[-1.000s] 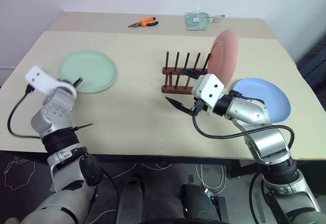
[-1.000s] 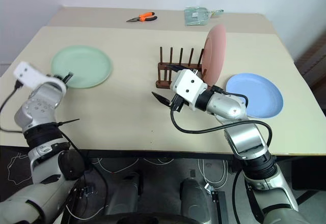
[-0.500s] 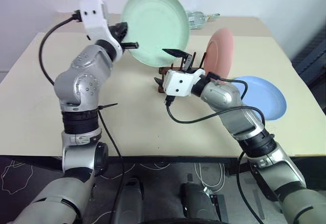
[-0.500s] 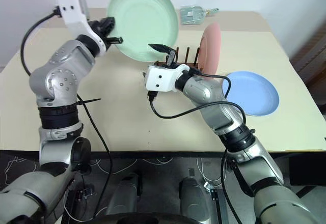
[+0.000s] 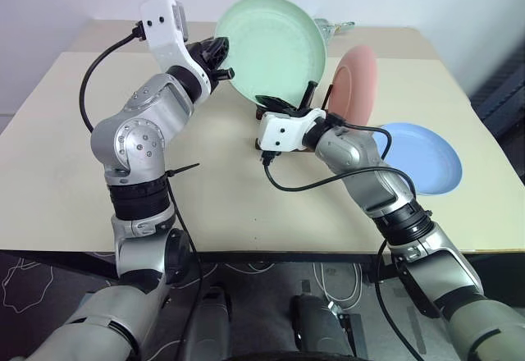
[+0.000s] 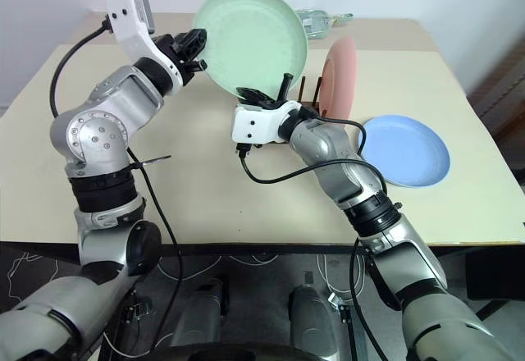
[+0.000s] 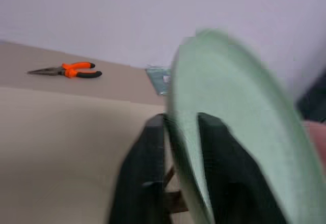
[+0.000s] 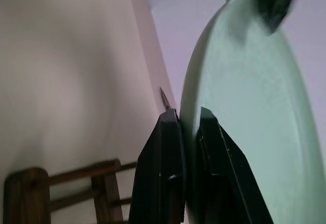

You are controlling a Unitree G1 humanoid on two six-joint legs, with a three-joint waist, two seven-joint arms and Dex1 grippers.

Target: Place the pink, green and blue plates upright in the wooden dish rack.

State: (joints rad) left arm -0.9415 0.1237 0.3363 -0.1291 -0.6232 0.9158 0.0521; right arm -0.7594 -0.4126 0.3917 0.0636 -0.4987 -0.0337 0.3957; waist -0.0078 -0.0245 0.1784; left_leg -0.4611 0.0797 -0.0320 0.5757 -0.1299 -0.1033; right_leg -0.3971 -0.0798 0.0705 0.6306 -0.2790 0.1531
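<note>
Mint green plate [image 5: 275, 45], pink plate [image 5: 359, 78], blue plate [image 5: 425, 157]

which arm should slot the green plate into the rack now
Probably the right. The right gripper pinches the green plate's lower rim just above the wooden dish rack, beside the pink plate. The left gripper is at the left edge.

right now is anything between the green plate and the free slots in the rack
Nothing visible blocks it. The green plate hangs above the wooden dish rack; the pink plate stands only at its far right end.
</note>
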